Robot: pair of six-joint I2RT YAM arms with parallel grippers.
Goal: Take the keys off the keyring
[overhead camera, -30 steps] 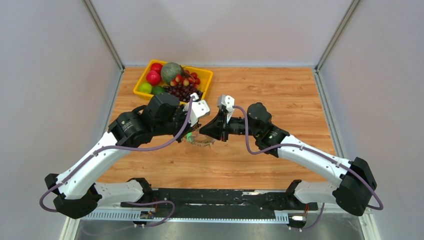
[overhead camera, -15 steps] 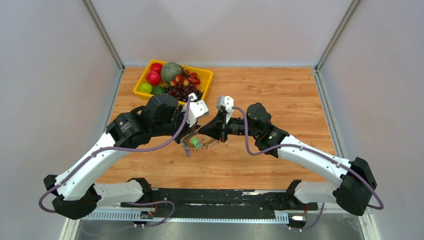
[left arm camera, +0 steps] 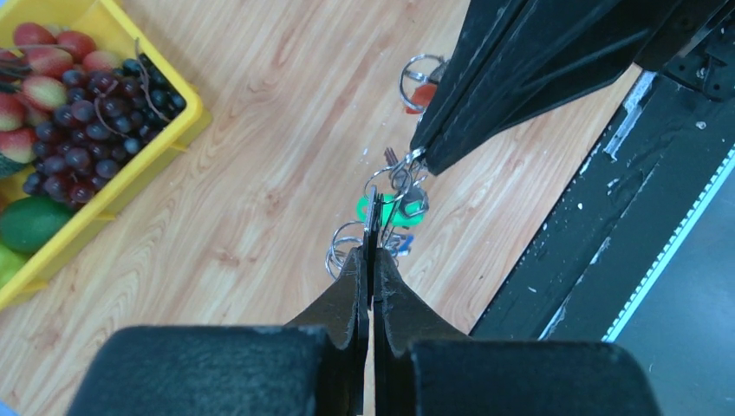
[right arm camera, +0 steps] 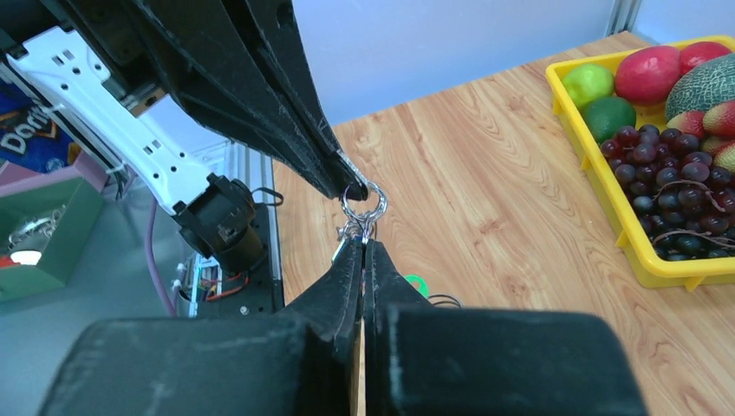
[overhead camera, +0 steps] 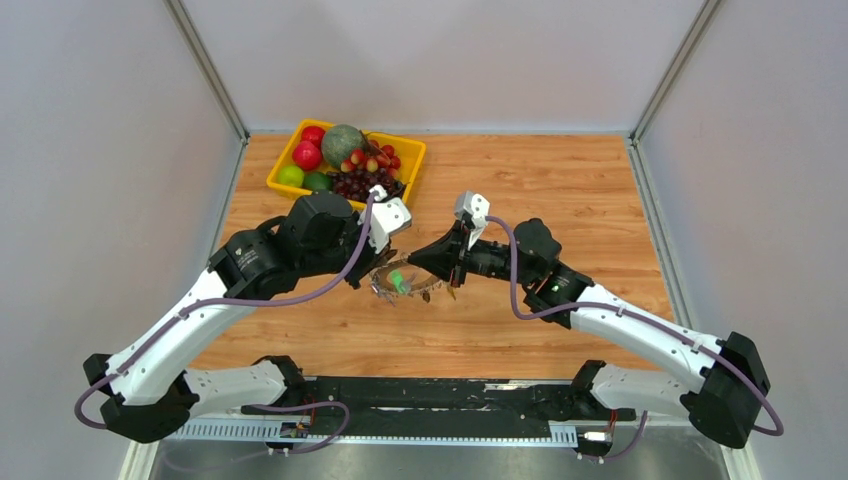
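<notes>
Both tools are pressed together on the keyring (overhead camera: 410, 296) from opposite sides: the left tool (left arm camera: 373, 251) nips one thin edge and the right tool (right arm camera: 362, 243) nips a metal loop. The ring hangs between them above the bench (left arm camera: 260, 130), near the yellow tray (left arm camera: 130, 173) of fruit, with the keys (left arm camera: 394, 212) dangling below, one green-headed. Off the bench, a blue packet (right arm camera: 22, 139) reads "Dori", the rest cut off.
</notes>
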